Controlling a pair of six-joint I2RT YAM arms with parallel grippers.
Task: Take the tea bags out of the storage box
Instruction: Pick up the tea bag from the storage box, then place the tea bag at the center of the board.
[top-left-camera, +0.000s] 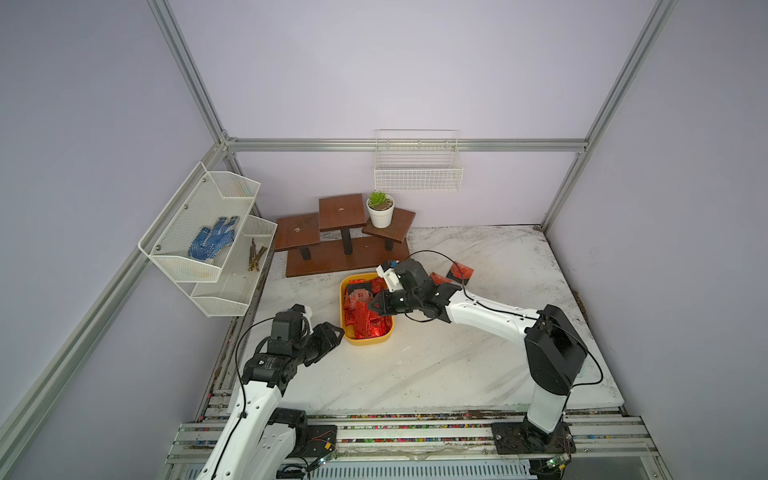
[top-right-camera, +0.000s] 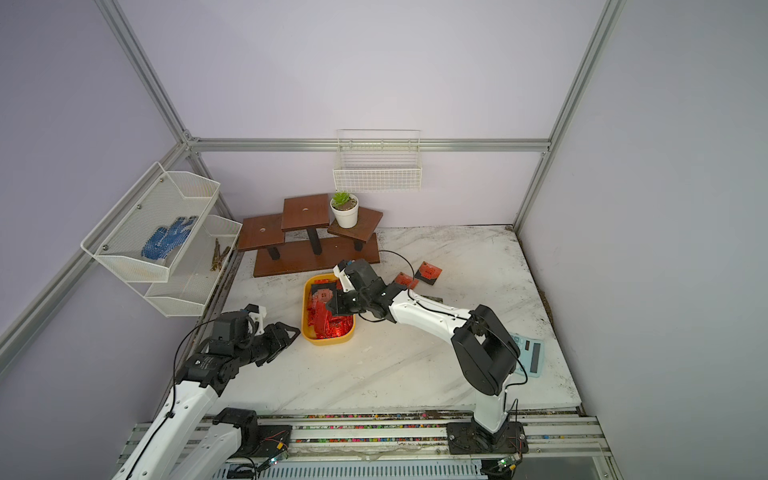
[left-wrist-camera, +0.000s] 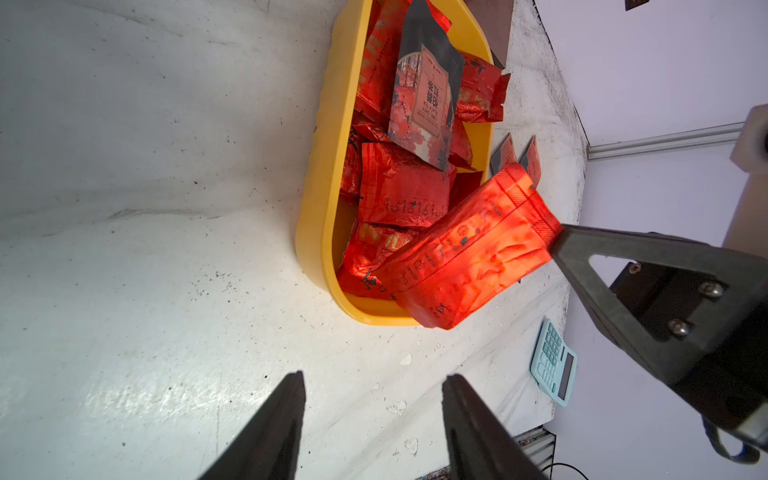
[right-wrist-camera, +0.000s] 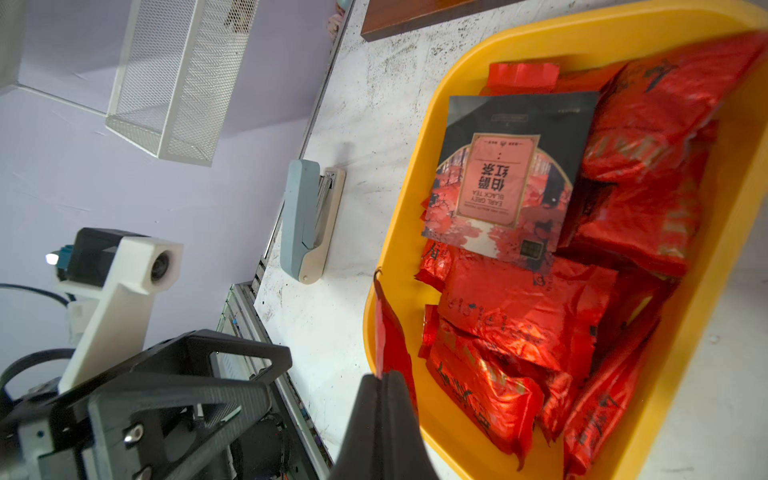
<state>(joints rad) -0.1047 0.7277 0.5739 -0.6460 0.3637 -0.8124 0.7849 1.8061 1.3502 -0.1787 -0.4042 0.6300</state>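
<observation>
The tea bags (top-left-camera: 368, 322) lay heaped in the yellow storage box (top-left-camera: 365, 341) mid-table. One red sachet (left-wrist-camera: 469, 249) hung over it, pinched by the right gripper (right-wrist-camera: 384, 379) with its jaws together on the foil. The left gripper (left-wrist-camera: 374, 378) hovered just beside the box, fingers apart and empty.

my right gripper (top-left-camera: 372, 306) covers the right side of the storage box (top-left-camera: 370, 340) in both top views, tea bags (top-left-camera: 368, 326) under it hidden; calculator (top-right-camera: 528, 353) half behind my right arm (top-right-camera: 482, 349); box far end cut off in left wrist view; bag print unreadable from above
</observation>
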